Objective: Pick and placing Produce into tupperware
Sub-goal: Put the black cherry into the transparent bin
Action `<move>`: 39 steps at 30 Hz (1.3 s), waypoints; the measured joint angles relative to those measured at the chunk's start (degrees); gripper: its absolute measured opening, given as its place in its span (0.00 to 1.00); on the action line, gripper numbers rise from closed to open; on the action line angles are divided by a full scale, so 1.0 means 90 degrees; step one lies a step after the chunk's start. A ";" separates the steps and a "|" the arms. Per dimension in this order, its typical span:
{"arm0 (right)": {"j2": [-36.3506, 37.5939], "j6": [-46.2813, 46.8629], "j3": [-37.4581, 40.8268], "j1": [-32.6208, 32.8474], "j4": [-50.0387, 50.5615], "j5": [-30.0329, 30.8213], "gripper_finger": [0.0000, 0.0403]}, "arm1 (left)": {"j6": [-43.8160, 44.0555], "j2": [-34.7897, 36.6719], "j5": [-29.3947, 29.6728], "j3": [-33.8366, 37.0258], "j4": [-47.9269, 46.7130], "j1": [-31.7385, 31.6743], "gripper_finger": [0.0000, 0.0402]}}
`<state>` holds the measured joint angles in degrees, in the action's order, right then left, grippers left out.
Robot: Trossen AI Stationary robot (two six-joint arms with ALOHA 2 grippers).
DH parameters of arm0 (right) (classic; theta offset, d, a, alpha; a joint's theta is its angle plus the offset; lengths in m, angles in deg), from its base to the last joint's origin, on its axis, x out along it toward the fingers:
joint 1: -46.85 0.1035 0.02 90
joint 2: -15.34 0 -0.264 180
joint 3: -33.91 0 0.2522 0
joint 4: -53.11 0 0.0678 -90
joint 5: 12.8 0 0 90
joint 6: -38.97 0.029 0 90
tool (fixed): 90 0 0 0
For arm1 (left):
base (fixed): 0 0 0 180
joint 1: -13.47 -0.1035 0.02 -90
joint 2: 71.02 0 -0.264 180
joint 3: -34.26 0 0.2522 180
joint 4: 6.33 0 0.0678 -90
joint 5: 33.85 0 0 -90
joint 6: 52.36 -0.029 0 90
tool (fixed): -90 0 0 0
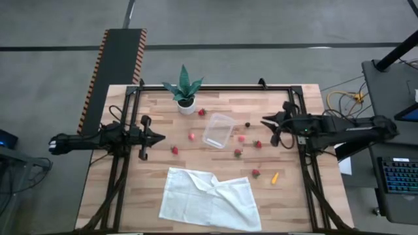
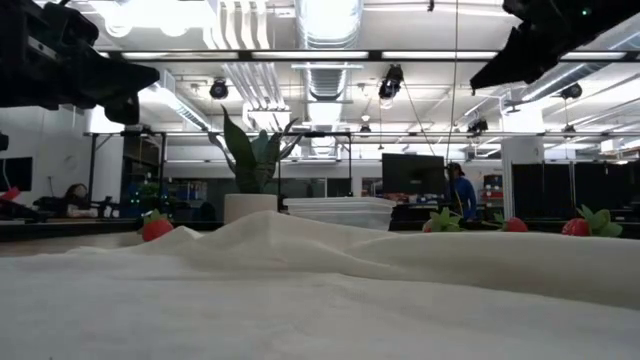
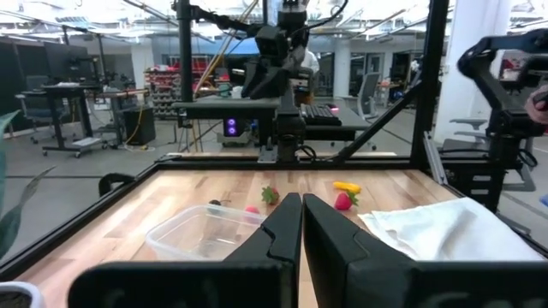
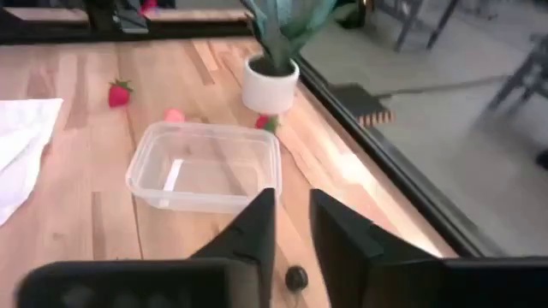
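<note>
Your clear tupperware (image 1: 218,130) sits empty and upright just above the frame's centre, slightly skewed. Red strawberries (image 1: 174,150) lie scattered around it on both sides; the dark berry (image 1: 247,125) lies right of it, the orange-yellow piece (image 1: 275,177) lower right.

A wooden table (image 1: 157,176) with a black frame carries everything. Near its middle lies a clear tupperware (image 1: 218,130), empty. Just beyond it, toward the far edge, stand a potted plant (image 1: 185,91) and a strawberry (image 1: 201,112). Two strawberries (image 1: 192,136) lie left of the tupperware. To its right sit a dark berry (image 1: 247,125) and three more red pieces (image 1: 258,144). On the near side of it spreads a white cloth (image 1: 209,199), with another strawberry (image 1: 255,173) and an orange piece (image 1: 275,177) to the cloth's right.
</note>
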<state>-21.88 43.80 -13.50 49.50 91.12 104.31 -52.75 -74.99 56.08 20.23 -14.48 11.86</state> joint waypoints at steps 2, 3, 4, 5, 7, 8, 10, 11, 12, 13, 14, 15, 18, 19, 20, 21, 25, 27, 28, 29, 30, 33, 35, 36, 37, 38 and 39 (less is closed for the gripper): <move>-0.0246 0.0019 -0.0143 -0.0001 0.0024 0.0009 0.29 | -0.0002 0.0000 0.0065 0.0000 -0.0002 0.0000 0.00; -0.0384 0.0029 -0.0200 -0.0016 0.0034 0.0009 0.33 | -0.0004 0.0002 0.0067 0.0000 -0.0001 0.0000 0.00; -0.0520 0.0098 -0.0241 -0.0039 0.0041 0.0003 0.36 | -0.0003 0.0000 0.0068 0.0000 -0.0001 0.0000 0.00; -0.0644 0.0204 -0.0274 -0.0074 0.0077 0.0005 0.39 | -0.0003 0.0000 0.0072 0.0000 -0.0002 0.0000 0.00; -0.0931 0.0377 -0.0311 -0.0192 0.0160 0.0013 0.44 | -0.0005 0.0000 0.0072 0.0000 0.0000 0.0002 0.00; -0.1068 0.0439 -0.0311 -0.0252 0.0249 0.0013 0.46 | -0.0005 -0.0002 0.0074 0.0000 -0.0002 0.0002 0.00; -0.1380 0.0557 -0.0284 -0.0394 0.0442 0.0011 0.48 | -0.0005 0.0000 0.0076 0.0000 -0.0002 0.0002 0.00; -0.1542 0.0602 -0.0276 -0.0473 0.0492 0.0009 0.48 | -0.0005 0.0002 0.0076 0.0000 -0.0002 0.0002 0.00; -0.1701 0.0634 -0.0262 -0.0555 0.0484 0.0007 0.49 | -0.0005 0.0000 0.0077 0.0000 -0.0002 0.0002 0.00; -0.1855 0.0647 -0.0243 -0.0631 0.0476 0.0003 0.49 | -0.0005 0.0000 0.0078 0.0000 0.0000 0.0002 0.00; -0.2019 0.0656 -0.0233 -0.0701 0.0479 0.0003 0.48 | -0.0005 0.0000 0.0080 0.0000 -0.0002 0.0002 0.00; -0.2180 0.0657 -0.0233 -0.0773 0.0463 0.0004 0.48 | -0.0005 0.0000 0.0080 0.0000 -0.0002 0.0002 0.00; -0.2664 0.0753 -0.0217 -0.0985 0.0470 -0.0007 0.48 | -0.0005 -0.0002 0.0082 0.0000 -0.0002 0.0002 0.00; -0.2821 0.0807 -0.0217 -0.1054 0.0462 -0.0010 0.48 | -0.0005 -0.0001 0.0082 0.0000 -0.0005 0.0002 0.00; -0.2964 0.0846 -0.0216 -0.1118 0.0468 -0.0012 0.48 | -0.0005 0.0000 0.0082 0.0000 -0.0002 0.0002 0.00; -0.3090 0.0898 -0.0215 -0.1181 0.0471 -0.0018 0.48 | -0.0005 -0.0002 0.0085 0.0000 -0.0001 0.0002 0.00; -0.3557 0.0974 -0.0213 -0.1403 0.0438 -0.0316 0.47 | -0.0005 -0.0002 0.0085 0.0000 -0.0005 0.0002 0.00; -0.3745 0.0978 -0.0212 -0.1502 0.0393 -0.0580 0.48 | -0.0004 -0.0002 0.0085 0.0000 -0.0005 0.0002 0.00; -0.3829 0.0978 -0.0212 -0.1546 0.0342 -0.0695 0.48 | -0.0005 -0.0002 0.0085 0.0000 -0.0005 0.0002 0.00; -0.3907 0.0978 -0.0212 -0.1574 0.0279 -0.0788 0.47 | -0.0005 -0.0002 0.0085 0.0000 -0.0005 0.0002 0.00; -0.3971 0.0974 -0.0212 -0.1598 0.0223 -0.0878 0.47 | -0.0005 -0.0002 0.0085 0.0000 -0.0005 0.0002 0.00; -0.4137 0.0958 -0.0212 -0.1662 -0.0007 -0.1016 0.47 | -0.0005 -0.0002 0.0085 0.0000 -0.0007 0.0002 0.00; -0.4245 0.0934 -0.0212 -0.1694 -0.0054 -0.1059 0.48 | -0.0004 -0.0002 0.0085 0.0000 -0.0005 0.0002 0.00; -0.4303 0.0931 -0.0212 -0.1718 -0.0077 -0.1061 0.48 | -0.0005 -0.0002 0.0085 0.0000 -0.0007 0.0002 0.00; -0.4361 0.0924 -0.0212 -0.1737 -0.0075 -0.1061 0.47 | -0.0005 -0.0002 0.0085 0.0000 -0.0006 0.0002 0.00; -0.4424 0.0920 -0.0212 -0.1759 -0.0073 -0.1061 0.48 | -0.0004 -0.0003 0.0085 0.0000 -0.0005 0.0001 0.00; -0.4477 0.0917 -0.0212 -0.1776 -0.0073 -0.1059 0.48 | -0.0005 -0.0007 0.0085 0.0000 -0.0007 0.0002 0.00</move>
<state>-62.18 52.05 -15.40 33.52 90.47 94.78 -52.79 -75.06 56.84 20.23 -14.54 11.88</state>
